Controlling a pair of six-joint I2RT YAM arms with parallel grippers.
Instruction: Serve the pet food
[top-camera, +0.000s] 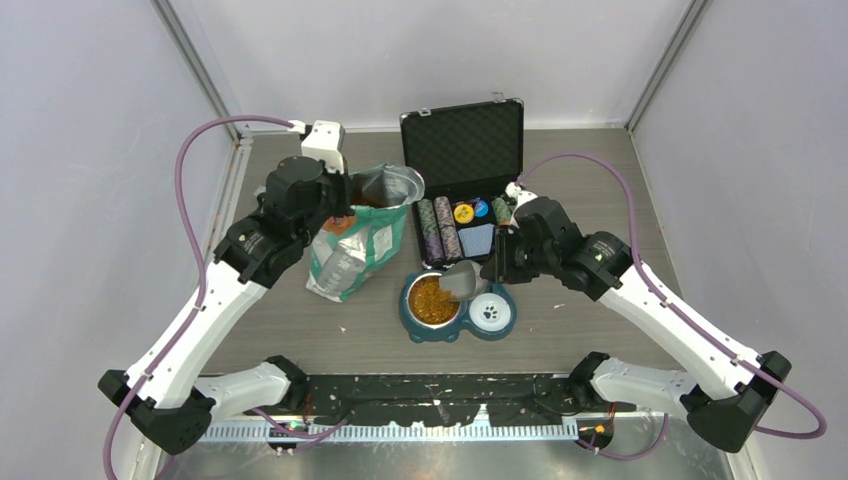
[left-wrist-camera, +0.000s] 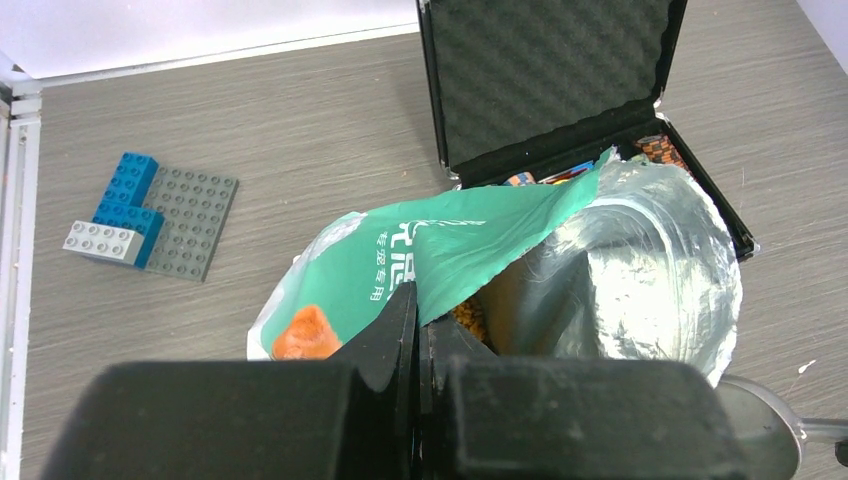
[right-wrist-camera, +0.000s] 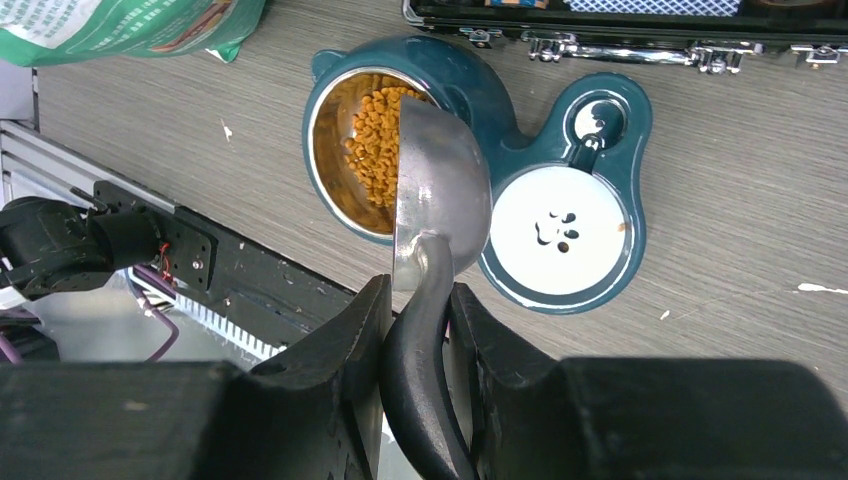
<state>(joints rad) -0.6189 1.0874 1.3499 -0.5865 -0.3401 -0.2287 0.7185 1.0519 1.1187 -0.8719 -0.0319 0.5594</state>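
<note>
Orange-brown kibble (right-wrist-camera: 380, 140) fills the steel bowl of a teal double pet feeder (top-camera: 413, 325); it also shows in the top view (top-camera: 431, 299). My right gripper (right-wrist-camera: 418, 300) is shut on the black handle of a metal scoop (right-wrist-camera: 440, 185), tilted on its side over the kibble bowl; the scoop also shows from above (top-camera: 462, 279). The feeder's white bowl (right-wrist-camera: 560, 232) holds no heap. My left gripper (left-wrist-camera: 420, 320) is shut on the rim of the teal-and-white food bag (left-wrist-camera: 470, 240), holding its mouth open; a little kibble (left-wrist-camera: 467, 316) shows inside. The bag (top-camera: 362, 245) stands left of the feeder.
An open black case (top-camera: 462, 150) with poker chips (top-camera: 438, 228) and cards stands behind the feeder. A grey plate with blue and white bricks (left-wrist-camera: 150, 215) lies on the table beyond the bag. A black rail (top-camera: 430, 395) runs along the near edge. Crumbs dot the table.
</note>
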